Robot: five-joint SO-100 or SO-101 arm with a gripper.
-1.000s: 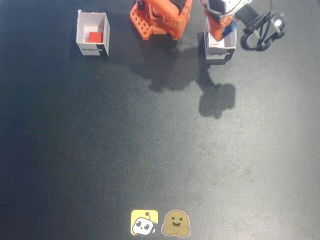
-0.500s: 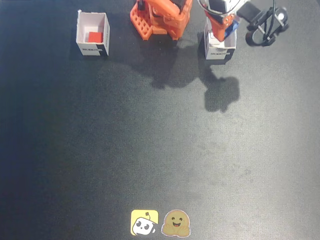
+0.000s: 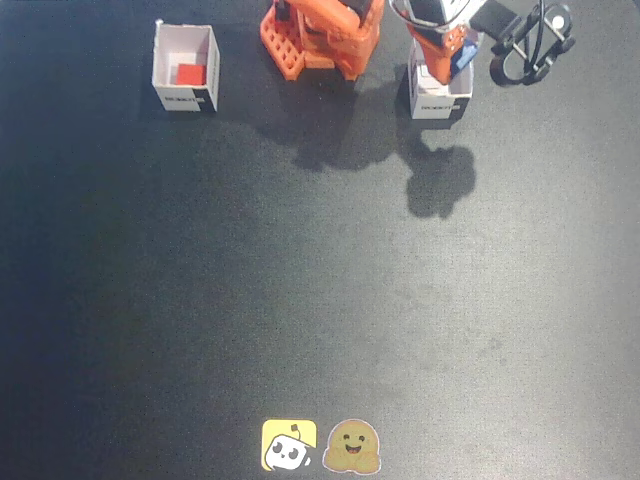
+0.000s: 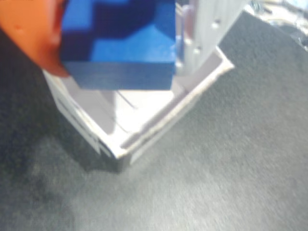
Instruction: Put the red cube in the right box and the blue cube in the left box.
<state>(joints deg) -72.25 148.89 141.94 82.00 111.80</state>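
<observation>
We see blue cube (image 4: 120, 43) clamped between closed jaws, hanging right above open white box (image 4: 159, 120) so release drops it inside. Red cube (image 3: 190, 74) already lies in other white box (image 3: 185, 95), on fixed view left.

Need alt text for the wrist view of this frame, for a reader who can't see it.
A blue cube held in the pincer, between an orange finger and a white one, hangs over an open white box. The box sits on a dark mat, and the part of its inside that shows is empty.
</observation>
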